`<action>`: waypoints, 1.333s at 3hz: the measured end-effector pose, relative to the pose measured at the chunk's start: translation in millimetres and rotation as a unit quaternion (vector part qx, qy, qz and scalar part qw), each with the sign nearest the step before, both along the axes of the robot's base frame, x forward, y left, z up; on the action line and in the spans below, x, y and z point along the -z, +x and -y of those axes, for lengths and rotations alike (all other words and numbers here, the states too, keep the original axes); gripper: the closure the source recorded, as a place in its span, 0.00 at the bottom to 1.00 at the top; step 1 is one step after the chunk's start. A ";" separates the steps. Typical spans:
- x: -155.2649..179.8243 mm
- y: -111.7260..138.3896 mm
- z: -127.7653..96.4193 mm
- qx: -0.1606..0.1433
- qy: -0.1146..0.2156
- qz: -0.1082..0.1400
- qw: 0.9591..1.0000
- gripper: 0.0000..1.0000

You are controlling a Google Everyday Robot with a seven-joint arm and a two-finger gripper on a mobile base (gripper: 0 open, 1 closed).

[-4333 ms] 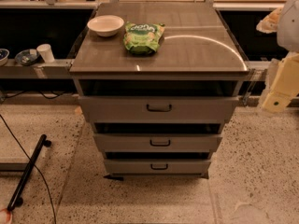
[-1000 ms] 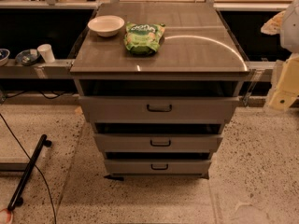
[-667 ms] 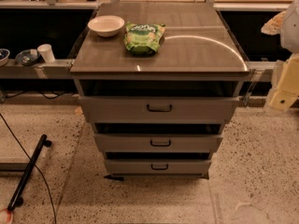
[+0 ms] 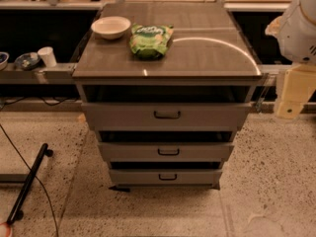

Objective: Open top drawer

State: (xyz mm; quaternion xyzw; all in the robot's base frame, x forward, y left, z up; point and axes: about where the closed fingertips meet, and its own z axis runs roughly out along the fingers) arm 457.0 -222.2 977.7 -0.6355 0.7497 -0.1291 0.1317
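Observation:
The top drawer [image 4: 123, 115] is the widest of three grey metal fronts on a cabinet, with a small black bar handle [image 4: 167, 115] at its centre. A dark gap shows above it. Two narrower drawer fronts sit below it [image 4: 128, 152] [image 4: 133, 177]. My gripper [image 4: 292, 94] is at the right edge of the camera view, a cream-coloured block hanging below the white arm [image 4: 298, 26]. It is to the right of the cabinet, level with the top drawer, and apart from it.
On the cabinet top [image 4: 212, 53] stand a white bowl [image 4: 111, 26] and a green snack bag [image 4: 150, 39]. A shelf rail at left holds a cup [image 4: 47, 56] and dishes [image 4: 24, 60]. A black bar [image 4: 29, 181] and cable lie on the speckled floor at left.
Only my arm and gripper have shifted a little over the last second. From 4.3 s ago the gripper has drifted slightly at the right edge; the drawers have not moved.

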 end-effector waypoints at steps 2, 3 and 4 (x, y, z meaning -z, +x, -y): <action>-1.6 1.9 -15.3 -0.035 -0.028 -0.001 0.999 0.00; -1.0 4.4 -11.5 -0.037 -0.022 -0.007 0.999 0.00; -3.6 5.0 -6.3 -0.036 -0.017 -0.011 0.999 0.00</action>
